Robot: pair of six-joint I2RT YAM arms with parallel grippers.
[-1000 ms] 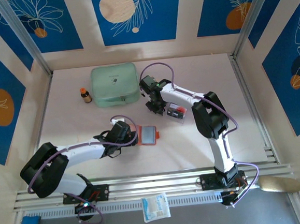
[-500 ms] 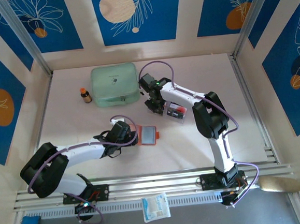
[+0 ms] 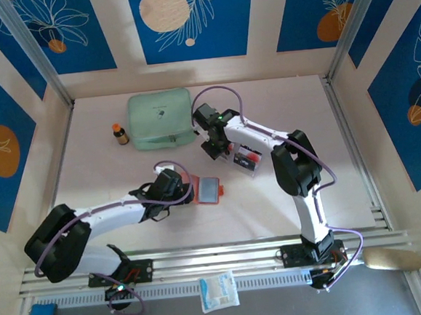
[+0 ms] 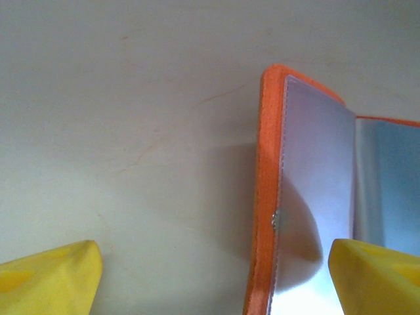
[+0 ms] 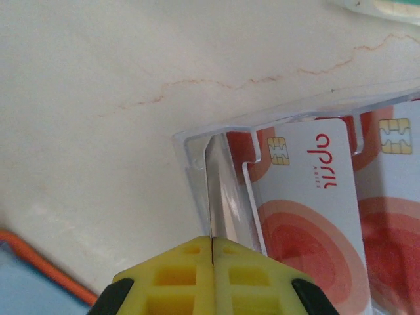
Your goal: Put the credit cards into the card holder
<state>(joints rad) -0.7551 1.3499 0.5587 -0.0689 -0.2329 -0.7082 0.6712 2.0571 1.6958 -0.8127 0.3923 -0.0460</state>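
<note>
Sideways, seemingly "april" on credit card point(image 5: 308, 197) in clear case point(image 5: 191, 143)

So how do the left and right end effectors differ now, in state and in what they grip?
The left end effector is open, fingers wide apart; the right end effector is shut. The left grips nothing, the edge of the open orange-red card holder lying between its fingers; the right pinches a card in the clear plastic tray holding the red-circled credit cards. Both have yellow fingers.
</note>
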